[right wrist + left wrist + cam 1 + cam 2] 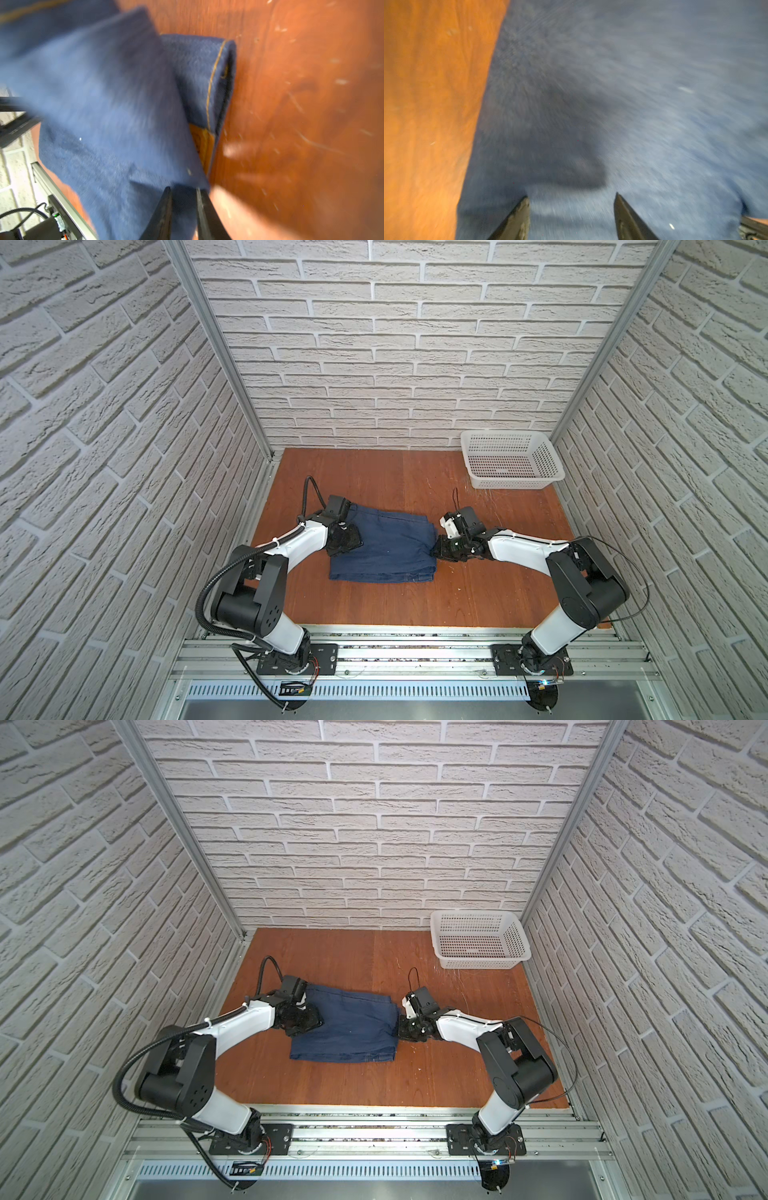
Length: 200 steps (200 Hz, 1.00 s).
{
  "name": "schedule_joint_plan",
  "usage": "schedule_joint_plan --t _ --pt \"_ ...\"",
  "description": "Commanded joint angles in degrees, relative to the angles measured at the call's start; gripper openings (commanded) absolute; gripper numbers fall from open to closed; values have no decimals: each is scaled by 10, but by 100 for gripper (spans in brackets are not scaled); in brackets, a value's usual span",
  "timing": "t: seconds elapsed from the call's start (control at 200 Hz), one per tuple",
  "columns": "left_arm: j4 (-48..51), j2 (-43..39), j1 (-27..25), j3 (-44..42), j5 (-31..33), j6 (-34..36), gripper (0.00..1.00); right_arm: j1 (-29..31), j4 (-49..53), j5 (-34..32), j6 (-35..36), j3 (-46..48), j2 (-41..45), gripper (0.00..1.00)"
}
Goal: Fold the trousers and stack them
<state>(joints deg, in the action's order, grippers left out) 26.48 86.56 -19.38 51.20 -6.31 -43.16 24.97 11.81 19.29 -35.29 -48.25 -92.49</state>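
Pinching the right-hand edge of the trousers, my right gripper had its two fingers drawn close together, with a fold of blue denim caught between them (the wrist view was blurred, yet the cloth in the gap was plain). A tan patch and a line of tan stitching showed on the layers just beyond those fingertips.

My left gripper had its fingers well spread and held nothing. It was low over the denim near the pile's left edge, and I could not tell whether the tips touched the cloth.

Between my two grippers the trousers lay folded into a flat, roughly rectangular pile on the wooden table, a little left of the middle in both top views. The white perforated basket sat in the far right corner of the table, against the brick wall and well apart from the pile (inside it only its own holed floor showed).

Both my arms rose from their bases on the near rail, elbows bent outward. My forearms slanted inward and down toward the pile, one from each side.
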Motion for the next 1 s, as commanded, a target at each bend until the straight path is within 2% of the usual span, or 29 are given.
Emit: schedule_joint_plan --t 0.0,0.13,0.365,0.49,0.665,0.86,0.995 --pt "35 -52 -24 37 34 15 66 1 43 -17 22 -41 45 25" --pt "40 -58 -29 51 51 15 67 2 53 11 16 -97 38 24" --pt "10 -11 -13 69 46 20 67 -1 0 50 -24 -161 -43 22" --pt "-6 17 3 91 29 24 67 -6 -33 61 -41 -166 -86 21" --pt "-8 45 7 117 10 27 67 -28 -39 30 -31 -164 -116 20" --pt "-17 53 6 100 0 23 66 -54 -58 34 -41 -153 -181 19" --pt "-12 48 7 89 7 28 66 -56 -59 50 -43 -154 -188 20"
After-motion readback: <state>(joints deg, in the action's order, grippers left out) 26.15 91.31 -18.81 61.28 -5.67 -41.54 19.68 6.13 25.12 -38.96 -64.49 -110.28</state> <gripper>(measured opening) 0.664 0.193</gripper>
